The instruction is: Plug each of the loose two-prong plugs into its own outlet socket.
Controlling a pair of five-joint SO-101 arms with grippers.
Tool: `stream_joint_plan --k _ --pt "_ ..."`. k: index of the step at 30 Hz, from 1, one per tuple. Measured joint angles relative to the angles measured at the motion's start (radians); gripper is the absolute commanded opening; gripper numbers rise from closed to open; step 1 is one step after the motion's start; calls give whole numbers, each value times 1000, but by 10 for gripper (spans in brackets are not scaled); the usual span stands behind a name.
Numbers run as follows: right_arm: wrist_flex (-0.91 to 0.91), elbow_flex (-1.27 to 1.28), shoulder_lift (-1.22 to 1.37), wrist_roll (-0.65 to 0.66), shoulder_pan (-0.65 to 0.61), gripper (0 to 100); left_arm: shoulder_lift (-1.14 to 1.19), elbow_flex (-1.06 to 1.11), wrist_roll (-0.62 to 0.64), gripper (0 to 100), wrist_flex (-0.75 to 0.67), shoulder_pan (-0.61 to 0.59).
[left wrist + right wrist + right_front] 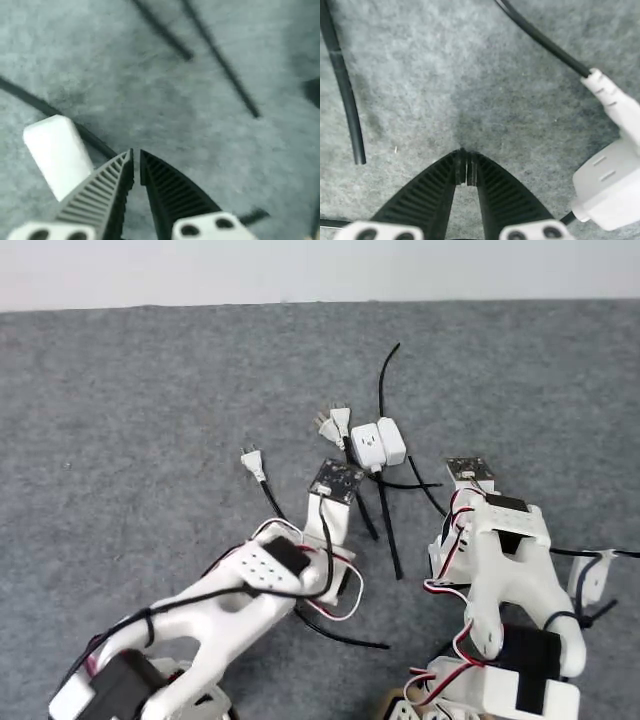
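On the grey carpet, two white outlet sockets [378,443] lie side by side at centre. Two loose two-prong plugs [333,423] lie just left of them, and a third plug [252,460] lies farther left on its black cable. My left arm [262,570] hangs its wrist over the carpet below the sockets. Its gripper [136,156] is shut on nothing, beside a white block [57,152] with a black cable under it. My right gripper [466,159] is shut and empty above bare carpet, near a white slotted socket [609,195] on a black cable [540,40].
Black cables [385,515] cross the carpet between the two arms. Another white socket [590,578] lies at the right edge beside the right arm [510,560]. A loose cable end [347,110] lies near the right gripper. Open carpet stretches to the far left and back.
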Motion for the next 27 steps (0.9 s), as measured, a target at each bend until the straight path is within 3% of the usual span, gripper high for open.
stream_joint_plan --k 12,20,27 --pt "0 0 0 0 0 9 -69 58 -5 13 -3 -126" --pt "0 0 0 0 0 9 -129 115 0 13 -2 -273" --pt "0 0 0 0 0 9 -236 117 0 13 63 -295"
